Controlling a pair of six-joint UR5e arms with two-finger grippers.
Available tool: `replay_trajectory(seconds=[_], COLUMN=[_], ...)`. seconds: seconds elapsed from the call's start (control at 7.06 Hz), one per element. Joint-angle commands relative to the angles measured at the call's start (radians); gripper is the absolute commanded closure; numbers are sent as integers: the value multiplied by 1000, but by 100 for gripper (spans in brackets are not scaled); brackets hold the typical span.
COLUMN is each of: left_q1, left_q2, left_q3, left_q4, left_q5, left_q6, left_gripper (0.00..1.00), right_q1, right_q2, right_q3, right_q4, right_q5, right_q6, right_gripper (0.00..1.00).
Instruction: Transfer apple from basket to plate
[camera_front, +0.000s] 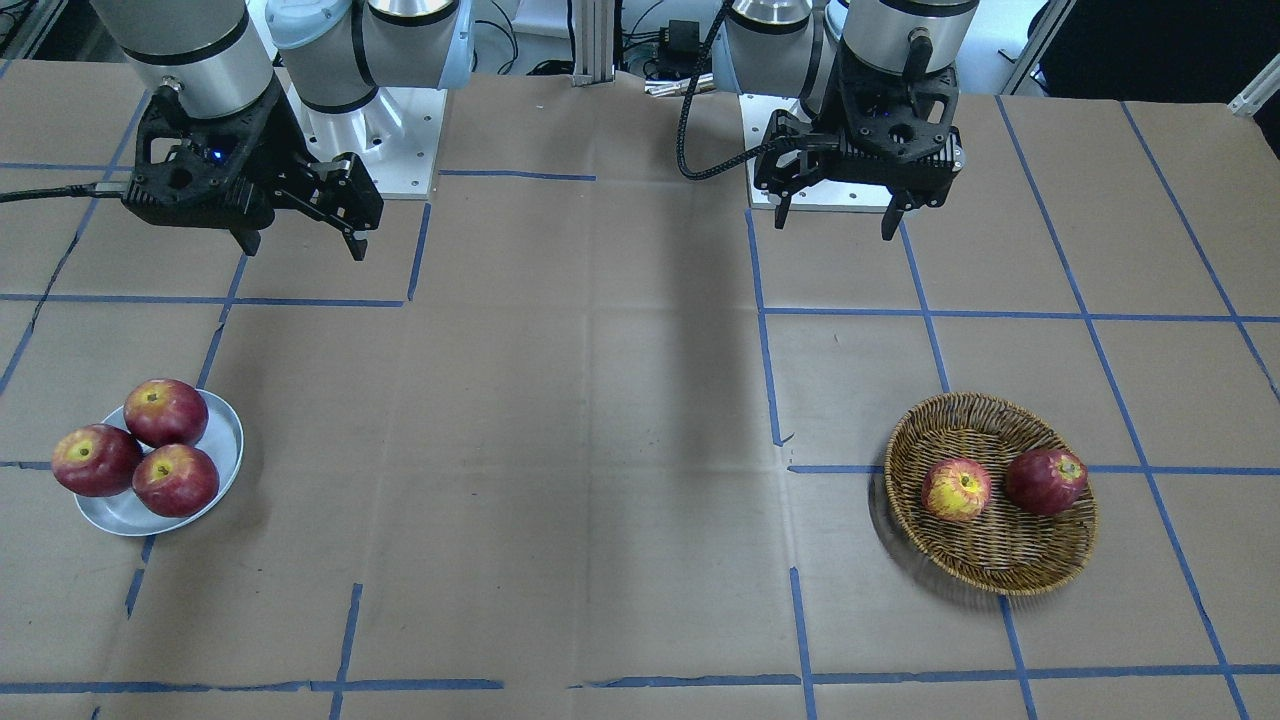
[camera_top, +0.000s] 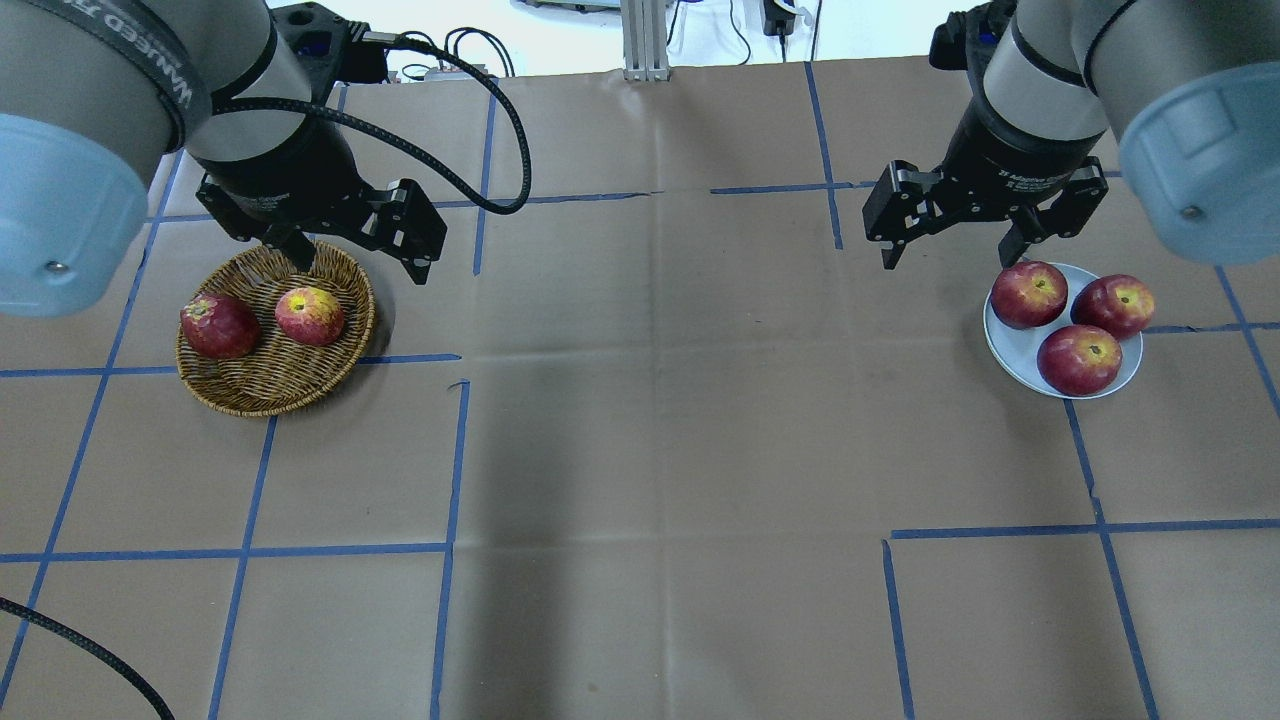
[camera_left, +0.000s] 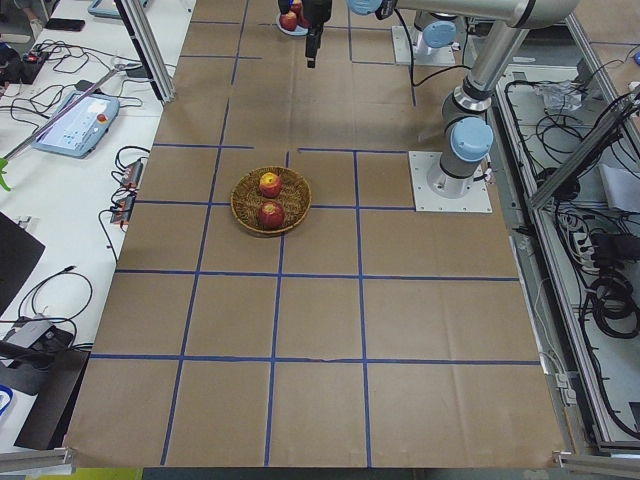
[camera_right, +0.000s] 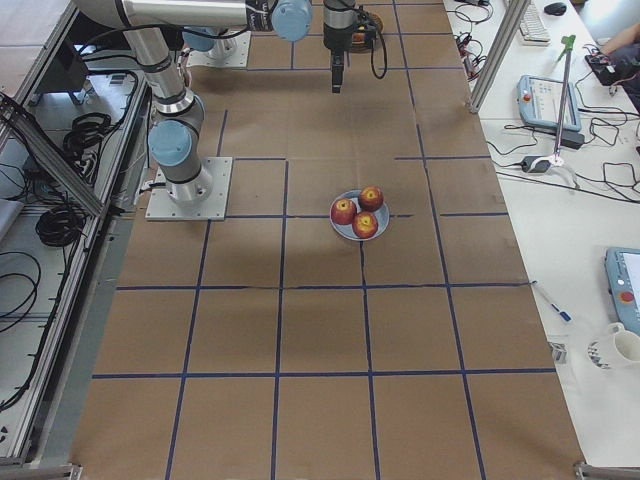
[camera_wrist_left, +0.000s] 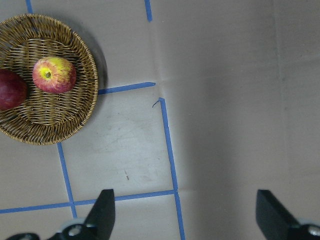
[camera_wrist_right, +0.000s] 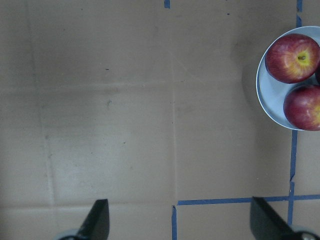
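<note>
The yellow-and-red apple (camera_front: 957, 490) lies in the wicker basket (camera_front: 1000, 562), on the side toward the table's middle; it also shows in the overhead view (camera_top: 310, 315) and the left wrist view (camera_wrist_left: 54, 74). My left gripper (camera_top: 360, 268) is open and empty, up above the table beside the basket (camera_top: 270, 388), its fingers (camera_wrist_left: 102, 212) apart from the apple. The pale plate (camera_top: 1012, 347) holds three dark red apples (camera_top: 1028, 295). My right gripper (camera_top: 948, 258) is open and empty, raised beside the plate (camera_wrist_right: 267, 100).
A dark red apple (camera_top: 220, 325) lies in the basket next to the yellow one, on the outer side. Brown cardboard with blue tape lines (camera_top: 455, 450) covers the table between basket and plate. The arm bases (camera_front: 375, 130) stand at the robot's edge.
</note>
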Motion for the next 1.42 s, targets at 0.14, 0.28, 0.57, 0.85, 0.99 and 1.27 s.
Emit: replay_trajectory(seconds=[0.14,0.28,0.57,0.85,0.99,1.27], left_q1=[6,6,20,147,228,275], left_q2=[0,0,-8,-15,-44,-191], left_q3=[-3,-3,-24,-137,-232,-323], left_q4=[22,22,24,136,285,580], left_q5=[1,-1,-1,-2,-7,-1], left_q6=[9,12,30,267,373,498], left_gripper=[1,1,1,1,1,1], right_q1=[0,-1,0,0,0,-1], right_q2=[1,1,1,1,1,1], right_q3=[0,0,0,0,0,0], right_q4=[0,0,0,0,0,0], right_q5=[0,-1,-1,0,0,0], right_q6=[-1,-1,-1,-1,-1,-1], right_gripper=[0,0,0,0,0,0])
